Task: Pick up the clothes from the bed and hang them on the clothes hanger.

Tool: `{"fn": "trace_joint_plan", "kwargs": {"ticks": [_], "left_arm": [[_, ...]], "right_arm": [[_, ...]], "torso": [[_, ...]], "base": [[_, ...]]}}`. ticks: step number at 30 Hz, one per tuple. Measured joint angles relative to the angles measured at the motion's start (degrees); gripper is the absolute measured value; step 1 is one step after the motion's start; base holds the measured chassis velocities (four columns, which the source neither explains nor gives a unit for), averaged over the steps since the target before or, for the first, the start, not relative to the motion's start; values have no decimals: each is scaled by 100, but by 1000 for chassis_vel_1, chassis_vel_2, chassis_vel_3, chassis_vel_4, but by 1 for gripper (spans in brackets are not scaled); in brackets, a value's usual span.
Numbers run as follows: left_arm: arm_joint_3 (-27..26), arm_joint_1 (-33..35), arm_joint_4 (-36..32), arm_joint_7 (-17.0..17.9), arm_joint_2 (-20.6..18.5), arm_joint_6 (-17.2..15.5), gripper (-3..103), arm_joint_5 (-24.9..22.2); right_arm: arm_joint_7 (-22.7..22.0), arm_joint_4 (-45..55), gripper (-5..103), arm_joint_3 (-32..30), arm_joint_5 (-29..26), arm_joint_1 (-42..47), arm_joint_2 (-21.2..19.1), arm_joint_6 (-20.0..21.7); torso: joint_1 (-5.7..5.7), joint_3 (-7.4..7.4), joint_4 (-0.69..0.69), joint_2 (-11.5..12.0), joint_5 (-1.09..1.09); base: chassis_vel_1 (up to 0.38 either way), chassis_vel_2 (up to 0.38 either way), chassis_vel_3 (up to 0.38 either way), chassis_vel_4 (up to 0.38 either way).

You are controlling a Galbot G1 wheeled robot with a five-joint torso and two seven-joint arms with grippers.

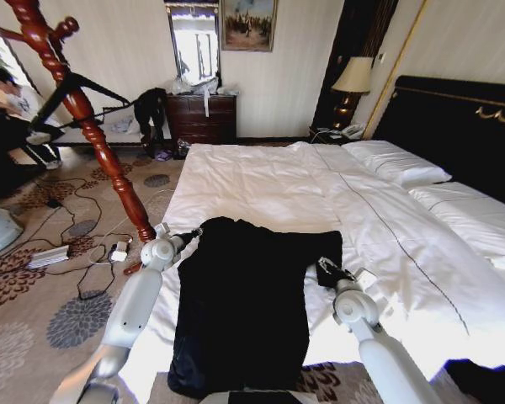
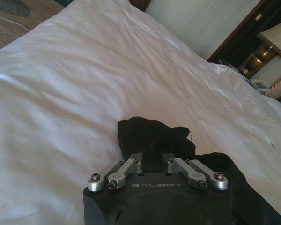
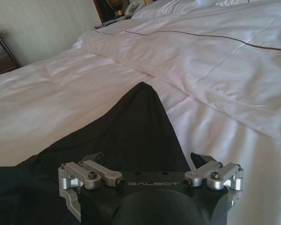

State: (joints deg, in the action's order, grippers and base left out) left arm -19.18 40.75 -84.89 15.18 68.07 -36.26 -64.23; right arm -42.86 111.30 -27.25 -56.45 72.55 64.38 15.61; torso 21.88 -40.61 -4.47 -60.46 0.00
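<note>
silver-grey arms with round joints, black wrist housings marked galbot, screwed silver linkages, black fingers [image 3: 200, 158].

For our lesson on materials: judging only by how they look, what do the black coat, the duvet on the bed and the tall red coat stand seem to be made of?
Coat: soft matte woven cloth, apparently; it lies limp and folds at its corner.
Duvet: probably cotton with a slight sheen; white, creased, with stitched seams.
Coat stand: seemingly varnished wood; turned, glossy reddish-brown.

Right tool [image 3: 147, 161] open over black coat [image 3: 131, 131] on bed [image 3: 215, 89].
</note>
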Motion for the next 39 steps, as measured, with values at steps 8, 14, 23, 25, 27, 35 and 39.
{"fn": "trace_joint_plan", "kwargs": {"ticks": [8, 14, 23, 25, 27, 35, 39], "left_arm": [[272, -115, -179, -103, -279, 99, 1, -74], [795, -444, -493, -191, -318, 159, 0, -412], [1716, -961, -132, -119, 809, 278, 0, -198], [1786, -975, 62, -117, 1037, 345, 0, -27], [1856, -952, 373, 48, 1482, 426, 0, 254], [1714, -155, -746, 967, 1068, 33, 16, 31], [1297, 644, -1826, 1031, 187, 32, 32, -84]], "right_arm": [[-5, 1, 100, -26, 7, 11, 36, -19], [-6, -18, 100, -34, 19, 37, 72, -28], [1, 8, 100, -37, 171, 233, 53, -37], [9, 28, 100, -47, 202, 288, 50, -46], [34, 60, 100, -81, 264, 407, 56, -77], [61, 140, 100, -113, 316, 471, 42, -103], [65, 105, 100, -72, 303, 369, 22, -104]], "torso": [[0, 0, 1, 0, 0], [0, 0, 0, 0, -1], [0, 0, -1, 0, -2], [0, 0, -1, 0, -2], [0, 0, -4, 0, -1], [0, 1, 0, 0, 1], [0, 0, 3, 0, 2]], "base": [[0, 0, 0, 0], [0, 0, 0, 0], [0, 0, 0, 0], [0, 0, 0, 0], [0, 0, 0, 0], [0, 0, 0, 0], [0, 0, 0, 0]]}}
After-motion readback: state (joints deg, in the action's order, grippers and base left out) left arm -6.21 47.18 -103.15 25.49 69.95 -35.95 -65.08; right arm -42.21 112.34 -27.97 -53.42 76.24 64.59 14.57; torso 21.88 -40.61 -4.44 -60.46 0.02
